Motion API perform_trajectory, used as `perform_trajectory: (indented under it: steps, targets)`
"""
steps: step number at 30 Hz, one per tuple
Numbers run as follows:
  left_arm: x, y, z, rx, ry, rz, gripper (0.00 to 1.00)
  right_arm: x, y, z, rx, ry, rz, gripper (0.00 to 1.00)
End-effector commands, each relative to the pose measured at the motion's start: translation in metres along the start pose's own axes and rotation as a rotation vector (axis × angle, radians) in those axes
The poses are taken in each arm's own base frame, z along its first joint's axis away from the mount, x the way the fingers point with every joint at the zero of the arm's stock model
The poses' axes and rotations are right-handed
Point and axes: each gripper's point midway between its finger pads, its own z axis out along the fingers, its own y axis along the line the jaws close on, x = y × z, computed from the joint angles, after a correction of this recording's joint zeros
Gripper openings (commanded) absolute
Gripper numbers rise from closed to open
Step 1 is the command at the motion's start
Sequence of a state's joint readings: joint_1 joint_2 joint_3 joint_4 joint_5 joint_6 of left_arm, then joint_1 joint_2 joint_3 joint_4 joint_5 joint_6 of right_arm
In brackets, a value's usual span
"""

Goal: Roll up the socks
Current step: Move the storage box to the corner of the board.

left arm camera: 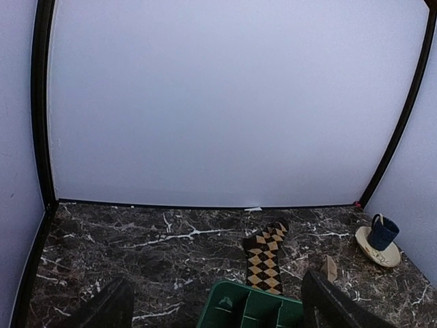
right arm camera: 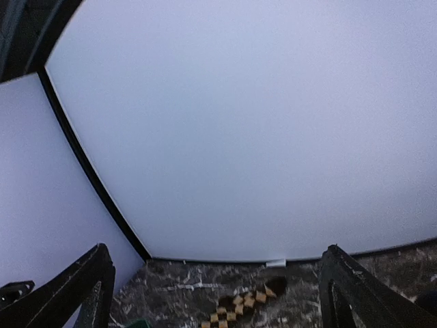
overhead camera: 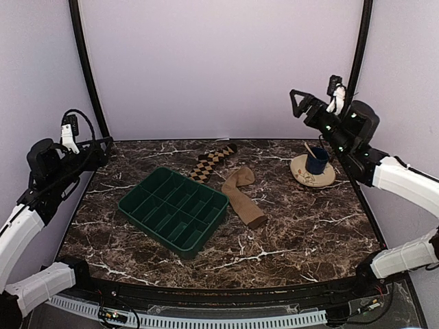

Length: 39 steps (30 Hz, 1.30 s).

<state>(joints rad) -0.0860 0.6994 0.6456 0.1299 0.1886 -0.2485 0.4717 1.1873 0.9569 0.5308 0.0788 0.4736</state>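
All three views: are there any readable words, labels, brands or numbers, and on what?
No readable text anywhere.
The green tray, checkered sock, tan sock and blue cup show no lettering.
The saucer has faint dark marks, too small to tell whether pattern or writing.

**Open jaws, checkered sock (right arm camera: 242, 304) below**

The right gripper (right arm camera: 217, 251) stands wide open and empty. Between its dark fingers (right arm camera: 92, 287) the checkered sock lies slantwise on the marble table (right arm camera: 177, 287), near the pale back wall (right arm camera: 259, 137)
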Motion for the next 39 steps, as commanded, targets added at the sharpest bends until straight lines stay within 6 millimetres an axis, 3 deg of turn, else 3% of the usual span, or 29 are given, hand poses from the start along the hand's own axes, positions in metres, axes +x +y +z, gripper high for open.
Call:
perform_trajectory:
  steps: [1, 7, 11, 15, 23, 30, 39]
  targets:
    - [0.027, -0.002, 0.003, -0.048, 0.134, -0.01, 0.87, 0.104, -0.059, -0.016, 0.369, 0.28, -0.171, 1.0]
    - [0.085, -0.008, 0.007, -0.093, 0.36, 0.025, 0.85, 0.208, -0.045, -0.054, 0.465, 0.516, -0.376, 0.96]
    - [0.128, -0.01, 0.012, -0.132, 0.526, 0.019, 0.82, 0.26, -0.031, -0.085, 0.458, 0.655, -0.429, 0.85]
    - [0.143, -0.007, 0.013, -0.18, 0.611, -0.03, 0.76, 0.292, -0.019, -0.114, 0.438, 0.749, -0.475, 0.77]
    - [0.17, -0.002, 0.003, -0.246, 0.735, -0.119, 0.69, 0.353, -0.009, -0.153, 0.363, 0.975, -0.532, 0.77]
    - [0.195, 0.001, 0.0, -0.27, 0.817, -0.16, 0.64, 0.37, -0.002, -0.159, 0.316, 1.019, -0.495, 0.78]
    - [0.207, 0.03, -0.006, -0.422, 0.843, -0.073, 0.61, 0.381, 0.02, -0.146, 0.233, 1.045, -0.482, 0.8]
